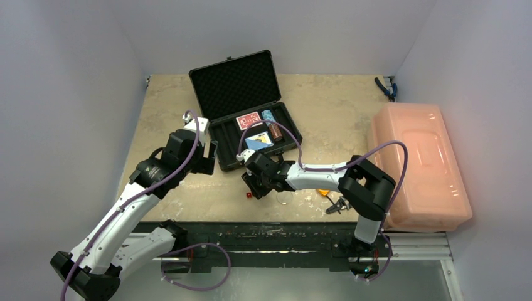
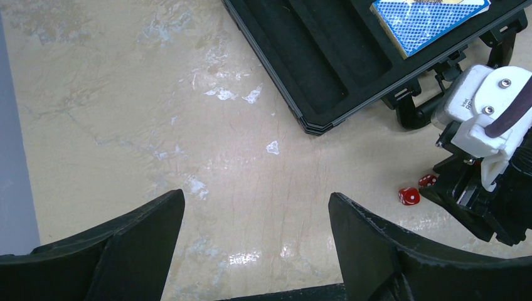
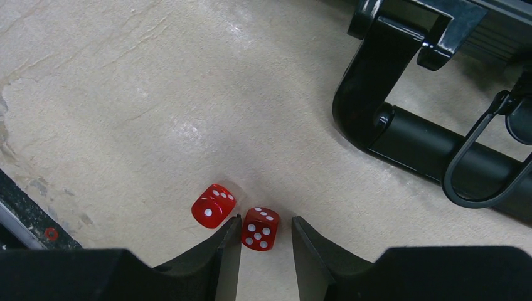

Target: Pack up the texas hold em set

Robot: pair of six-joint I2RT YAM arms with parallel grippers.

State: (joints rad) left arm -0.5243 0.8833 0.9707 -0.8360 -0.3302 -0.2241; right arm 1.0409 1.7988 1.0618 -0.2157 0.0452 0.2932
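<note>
dice on the worktop [image 3: 113, 94]: one red die [image 3: 260, 229] sits between the narrowly parted fingers of the right pincer [image 3: 265, 224], not clamped. a second die [image 3: 213, 205] lies just outside its left finger. the briefcase handle [image 3: 408, 135] is ahead to its right. the left pincer [image 2: 254, 207] is spread wide, holding nothing.

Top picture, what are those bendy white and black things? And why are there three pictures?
Those are two robot arms with pinching grippers. The top picture looks down from above; the other two come from small cameras on each wrist. On the table sits an open black briefcase with a red deck and a blue deck inside. Two red dice lie on the table. The right gripper has its fingers either side of one die, not squeezing yet. The left gripper is open and holds nothing.
</note>
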